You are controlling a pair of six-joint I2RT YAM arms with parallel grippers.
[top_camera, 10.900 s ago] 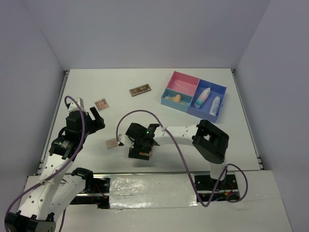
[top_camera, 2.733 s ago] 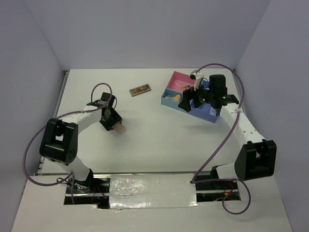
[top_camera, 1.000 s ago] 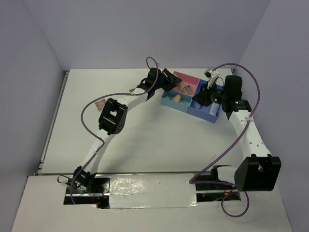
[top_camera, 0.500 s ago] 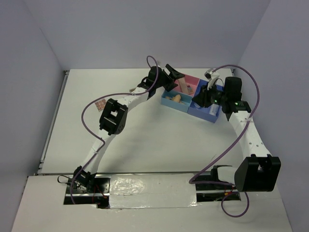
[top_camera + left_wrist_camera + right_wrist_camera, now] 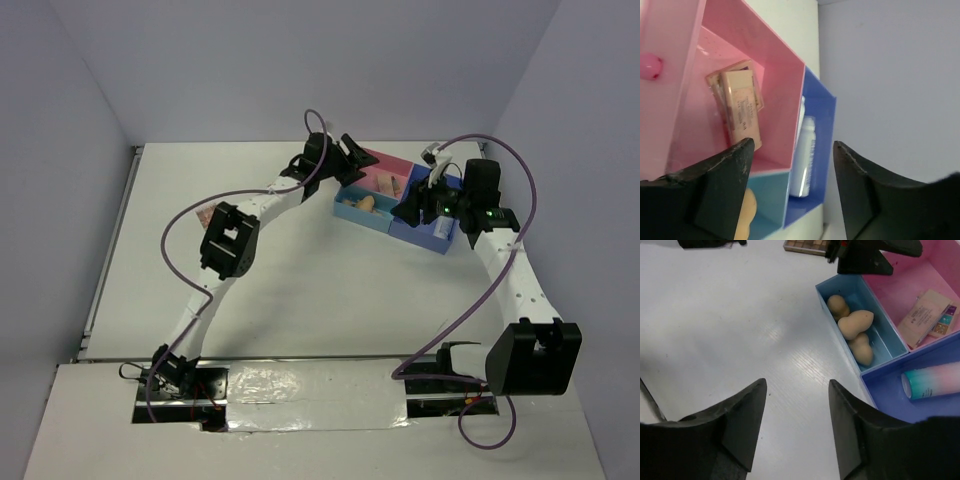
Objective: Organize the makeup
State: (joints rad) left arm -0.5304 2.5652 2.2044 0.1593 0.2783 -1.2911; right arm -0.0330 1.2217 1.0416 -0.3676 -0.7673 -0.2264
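As arms stretch to the tray (image 5: 425, 238), left fingers (image 5: 720, 190) and right fingers (image 5: 740, 420) gape empty.

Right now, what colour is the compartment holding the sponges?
Light blue. The sponges lie in that compartment, and the right wrist view shows it best.

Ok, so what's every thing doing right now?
Left gripper: jaws open, empty, over the tray.
Right gripper: jaws open, empty.
Sponges: lying in the light-blue compartment.
Palettes: lying in the pink compartment.
Bottle: lying in the dark-blue compartment.
Brown palette: on the table, outside the tray.
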